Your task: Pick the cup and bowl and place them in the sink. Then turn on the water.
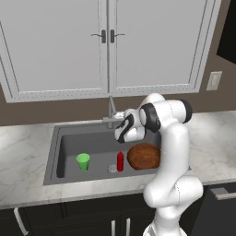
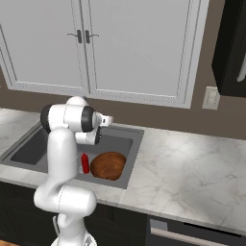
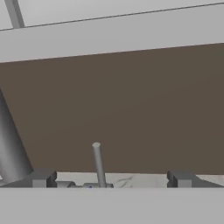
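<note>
The two-finger claw (image 3: pixel 109 179) stands wide and empty, a slim grey metal lever (image 3: pixel 99 164) upright between its tips. Below it, the dark grey rectangular sink (image 1: pixel 69 138) holds a small bright green tapered cup (image 1: pixel 83 161) at left and a glossy reddish-brown wooden bowl (image 1: pixel 144 156) at right (a small red bottle (image 1: pixel 120 161) between). The left base view shows the cup; in the right, the arm hides it.
</note>
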Motion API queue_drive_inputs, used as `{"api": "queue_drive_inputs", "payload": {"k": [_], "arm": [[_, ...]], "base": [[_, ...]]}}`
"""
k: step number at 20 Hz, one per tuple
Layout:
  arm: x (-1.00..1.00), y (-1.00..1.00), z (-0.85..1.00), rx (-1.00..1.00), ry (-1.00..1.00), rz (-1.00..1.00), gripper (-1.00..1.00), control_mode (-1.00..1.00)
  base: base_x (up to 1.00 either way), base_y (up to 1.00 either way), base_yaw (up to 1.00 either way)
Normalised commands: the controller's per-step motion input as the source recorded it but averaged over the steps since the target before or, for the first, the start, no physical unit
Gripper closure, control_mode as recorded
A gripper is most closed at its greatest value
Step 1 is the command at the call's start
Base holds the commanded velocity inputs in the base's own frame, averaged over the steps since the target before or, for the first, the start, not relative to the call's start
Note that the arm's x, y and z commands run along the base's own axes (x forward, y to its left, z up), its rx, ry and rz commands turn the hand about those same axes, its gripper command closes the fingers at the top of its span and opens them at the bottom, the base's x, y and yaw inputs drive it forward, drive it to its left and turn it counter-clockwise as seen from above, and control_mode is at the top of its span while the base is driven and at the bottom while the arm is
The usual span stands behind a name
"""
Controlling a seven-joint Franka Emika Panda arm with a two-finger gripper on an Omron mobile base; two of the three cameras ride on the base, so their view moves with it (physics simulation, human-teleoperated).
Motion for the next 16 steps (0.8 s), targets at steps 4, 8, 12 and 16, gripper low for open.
{"api": "queue_drive_inputs", "payload": {"k": [4,8,12,16], "arm": [[0.0,0.0,-0.09,0.0,-0.01,0.0,-1.0,-1.0],[0.03,0.0,-0.1,0.0,-0.01,0.0,-1.0,-1.0],[0.06,0.02,-0.09,0.0,0.0,0.0,-1.0,-1.0],[0.06,0.03,-0.06,0.0,0.0,0.0,-1.0,-1.0]], "base": [[0.0,0.0,0.0],[0.0,0.0,0.0],[0.0,0.0,0.0],[0.0,0.0,0.0]]}}
